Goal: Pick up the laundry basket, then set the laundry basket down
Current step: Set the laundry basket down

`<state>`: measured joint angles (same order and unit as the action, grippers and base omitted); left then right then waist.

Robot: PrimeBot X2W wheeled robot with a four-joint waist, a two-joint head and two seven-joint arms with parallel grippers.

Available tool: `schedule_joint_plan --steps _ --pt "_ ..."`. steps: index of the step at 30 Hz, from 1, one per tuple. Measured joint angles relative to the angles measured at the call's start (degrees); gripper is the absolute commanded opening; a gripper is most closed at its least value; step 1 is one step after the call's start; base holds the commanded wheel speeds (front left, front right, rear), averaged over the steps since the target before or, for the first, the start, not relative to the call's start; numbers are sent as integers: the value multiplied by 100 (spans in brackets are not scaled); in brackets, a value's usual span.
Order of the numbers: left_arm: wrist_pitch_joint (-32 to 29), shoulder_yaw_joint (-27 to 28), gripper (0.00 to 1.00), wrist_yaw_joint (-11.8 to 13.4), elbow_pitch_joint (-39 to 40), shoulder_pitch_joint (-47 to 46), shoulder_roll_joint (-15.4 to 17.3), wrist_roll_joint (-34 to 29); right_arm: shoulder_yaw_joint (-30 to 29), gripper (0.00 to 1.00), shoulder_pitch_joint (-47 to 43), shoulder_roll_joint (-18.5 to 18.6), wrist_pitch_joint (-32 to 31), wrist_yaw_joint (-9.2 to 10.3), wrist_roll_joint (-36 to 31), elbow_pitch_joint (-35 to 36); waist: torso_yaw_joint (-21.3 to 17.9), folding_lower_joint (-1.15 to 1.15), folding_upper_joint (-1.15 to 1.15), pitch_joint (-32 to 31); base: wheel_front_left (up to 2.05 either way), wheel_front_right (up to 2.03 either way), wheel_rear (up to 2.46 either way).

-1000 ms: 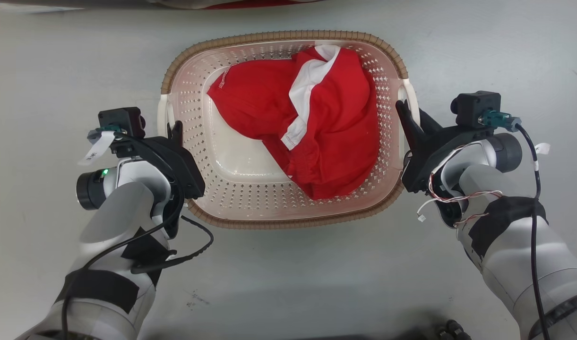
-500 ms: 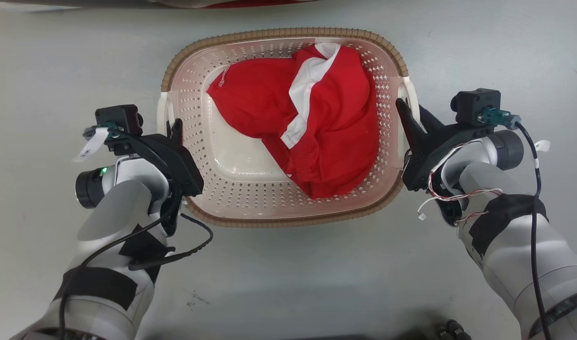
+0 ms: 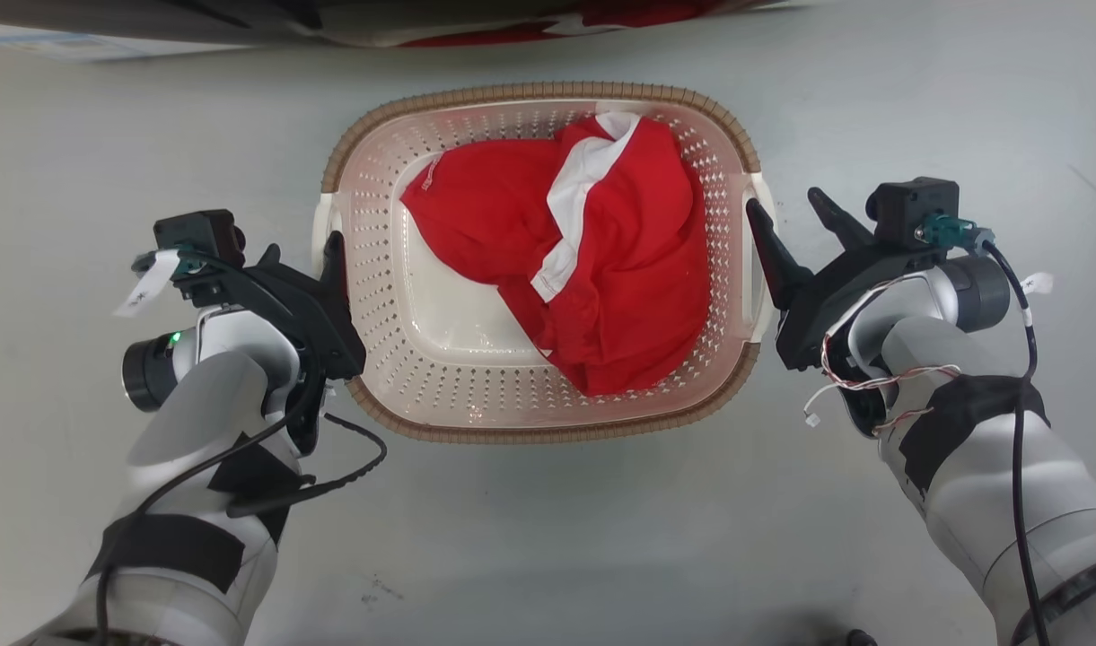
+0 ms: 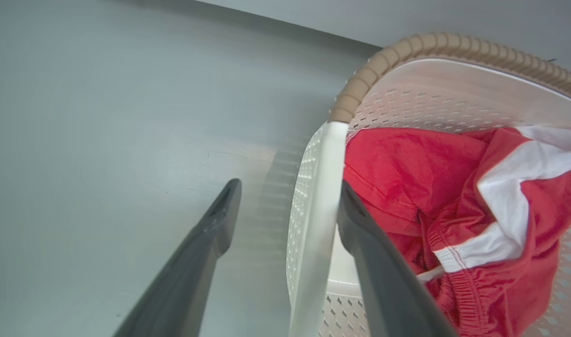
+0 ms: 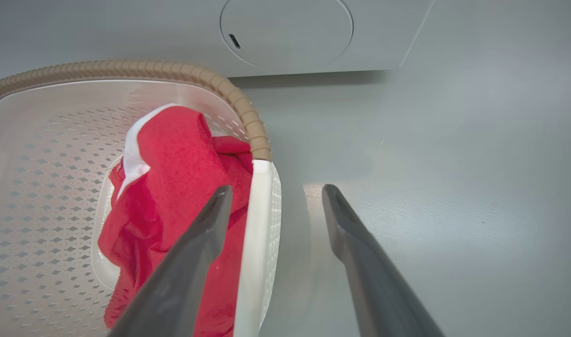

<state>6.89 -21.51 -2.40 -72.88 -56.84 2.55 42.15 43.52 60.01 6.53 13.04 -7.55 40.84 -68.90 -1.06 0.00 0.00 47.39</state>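
Left claw [image 3: 302, 247] is spread open astride the left handle [image 4: 319, 196], one finger just inside the wall and the other out over the floor [image 3: 548, 520]. My right claw [image 3: 784, 202] is released too, mirroring it on the right handle [image 5: 259, 210]. Between them the laundry basket [image 3: 548, 92] sits on the floor, red garment [image 3: 619, 269] inside. My read: whether I close or back away, move both sides together, square to the handles, so nothing drags or tips.

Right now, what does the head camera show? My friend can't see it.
A cream laundry basket with a brown rim sits on a grey floor, holding red-and-white clothing. The left tool and right tool are open, each straddling a side handle.
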Motion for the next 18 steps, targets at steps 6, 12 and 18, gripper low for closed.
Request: schedule_joint_plan --steps 6,12,18 --pt "134 -181 100 -22 -26 185 7 -109 -4 100 -229 -3 25 0 67 -19 -4 0 0 -304 0 0 0" --pt "328 -336 100 -65 -41 389 11 -309 -67 100 -411 5 74 0 193 -67 -20 -1 0 -693 0 0 0" --pt "494 -419 100 -66 -47 602 8 -372 -110 100 -707 31 118 0 250 -94 -35 -1 0 -1135 0 0 0"
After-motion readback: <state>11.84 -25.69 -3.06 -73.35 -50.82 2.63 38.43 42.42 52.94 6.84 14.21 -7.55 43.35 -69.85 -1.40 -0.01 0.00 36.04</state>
